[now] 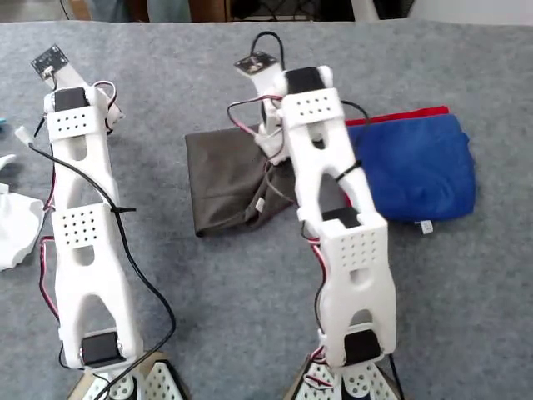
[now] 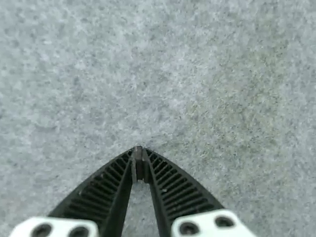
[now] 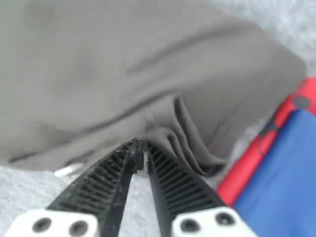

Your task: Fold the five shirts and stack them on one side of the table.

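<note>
At mid-surface the right gripper (image 3: 138, 157), jaws clenched on the puckered edge of the brown shirt (image 1: 221, 179) beside the blue shirt (image 1: 416, 167), should draw it over low and evenly, while the left gripper (image 2: 138, 160) hangs clenched, empty, far left.

Table (image 1: 208, 283), as I am viewing it from the high camera: a grey felt-like surface is spreading across the whole field. A dark grey-brown shirt (image 1: 221, 179) is lying near the middle, partly folded and bunching at its near right corner. Just beside it on the right, a red shirt (image 1: 408, 114) is lying flat, showing as a thin far edge beneath the folded blue shirt (image 1: 420, 171) resting on it. A white cloth (image 1: 15, 225) is lying at the left edge, well apart.
</note>
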`<action>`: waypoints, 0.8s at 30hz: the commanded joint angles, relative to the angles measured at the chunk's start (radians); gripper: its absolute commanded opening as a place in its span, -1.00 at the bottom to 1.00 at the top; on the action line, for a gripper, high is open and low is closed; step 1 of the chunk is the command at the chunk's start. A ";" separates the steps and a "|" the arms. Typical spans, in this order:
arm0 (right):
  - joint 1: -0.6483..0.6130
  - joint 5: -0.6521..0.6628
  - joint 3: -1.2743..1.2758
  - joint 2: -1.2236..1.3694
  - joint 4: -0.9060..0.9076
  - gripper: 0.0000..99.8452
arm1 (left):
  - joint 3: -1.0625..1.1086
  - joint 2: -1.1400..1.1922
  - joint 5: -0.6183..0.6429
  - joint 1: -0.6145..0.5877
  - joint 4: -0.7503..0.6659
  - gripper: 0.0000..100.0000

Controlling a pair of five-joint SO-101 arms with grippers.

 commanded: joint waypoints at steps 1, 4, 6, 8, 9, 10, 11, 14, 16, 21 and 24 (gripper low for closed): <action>0.031 0.015 -0.019 -0.013 0.021 -0.97 | -0.030 -0.023 -0.009 0.015 -0.014 -0.94; 0.060 0.017 0.056 -0.036 0.021 -0.97 | -0.030 -0.023 -0.009 0.015 -0.014 -0.94; 0.092 0.017 0.116 -0.088 0.021 -0.97 | -0.030 -0.023 -0.009 0.015 -0.014 -0.94; 0.123 0.023 0.177 -0.168 0.018 -0.97 | -0.030 -0.023 -0.009 0.013 -0.018 -0.94; 0.130 0.025 0.197 -0.206 0.012 -0.97 | -0.030 -0.023 -0.009 0.012 -0.028 -0.94; 0.130 0.025 0.213 -0.242 -0.003 -0.97 | -0.030 -0.023 -0.009 0.012 -0.034 -0.94; 0.124 0.025 0.225 -0.269 -0.035 -0.97 | -0.030 -0.023 -0.009 0.012 -0.035 -0.94; 0.071 0.017 0.234 -0.298 -0.138 -0.97 | -0.030 -0.023 -0.009 0.016 -0.035 -0.94; 0.023 0.017 0.234 -0.275 -0.206 -0.97 | -0.030 -0.023 -0.009 0.016 -0.035 -0.94; -0.037 0.021 0.225 -0.159 -0.348 -0.97 | -0.030 -0.023 -0.009 0.016 -0.035 -0.94; -0.031 0.021 0.232 -0.107 -0.347 -0.97 | -0.030 -0.023 -0.009 0.013 -0.043 -0.94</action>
